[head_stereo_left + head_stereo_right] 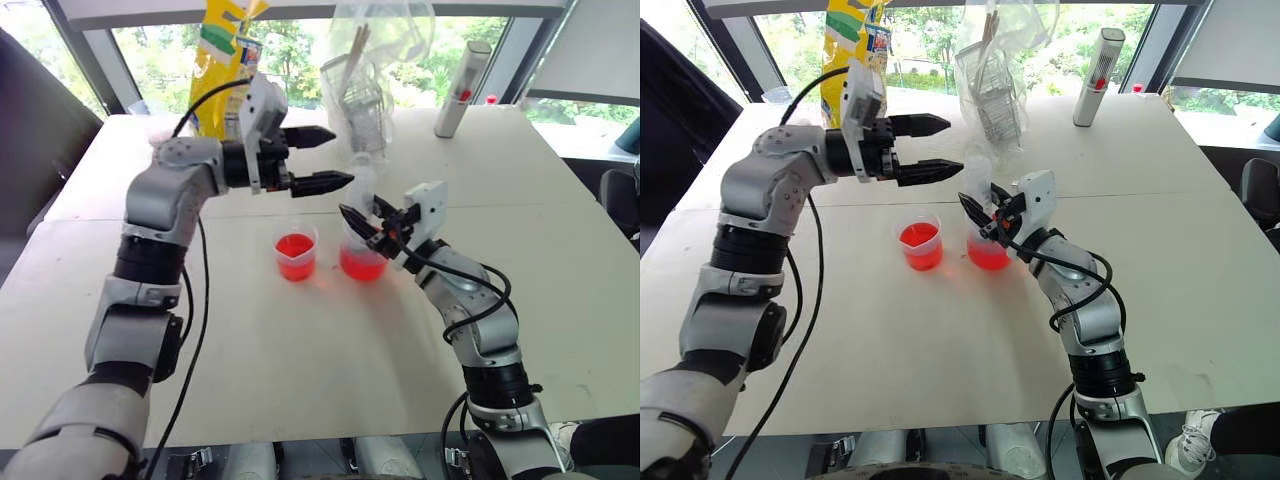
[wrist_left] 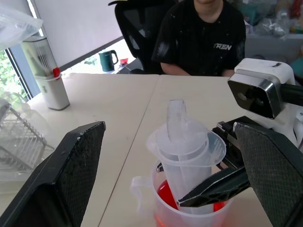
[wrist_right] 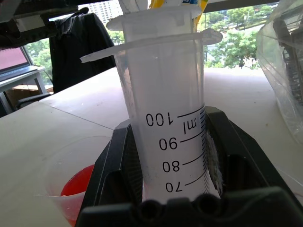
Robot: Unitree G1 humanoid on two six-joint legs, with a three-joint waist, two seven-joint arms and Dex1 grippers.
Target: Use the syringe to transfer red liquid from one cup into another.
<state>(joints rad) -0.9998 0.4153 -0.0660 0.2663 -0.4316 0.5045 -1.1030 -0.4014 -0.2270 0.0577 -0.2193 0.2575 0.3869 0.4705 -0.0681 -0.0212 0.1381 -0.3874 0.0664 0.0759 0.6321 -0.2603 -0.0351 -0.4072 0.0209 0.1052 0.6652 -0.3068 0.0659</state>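
- Right wrist view: right gripper (image 3: 173,165) clenched on the syringe (image 3: 165,113) barrel, syringe upright.
- Syringe stands in the larger cup (image 1: 362,262), tip down in red liquid (image 1: 360,266).
- Smaller cup (image 1: 296,253), also holding red liquid, sits just beside it on the table (image 1: 300,370).
- Left gripper (image 1: 325,158) released, fingers spread wide, hovering above the cups beside the syringe top.

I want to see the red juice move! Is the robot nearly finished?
Not yet. The right gripper holds the clear plastic syringe standing in the larger clear lipped cup of red liquid. The open left gripper hovers above. Drawing and squirting into the smaller clear cup remain.
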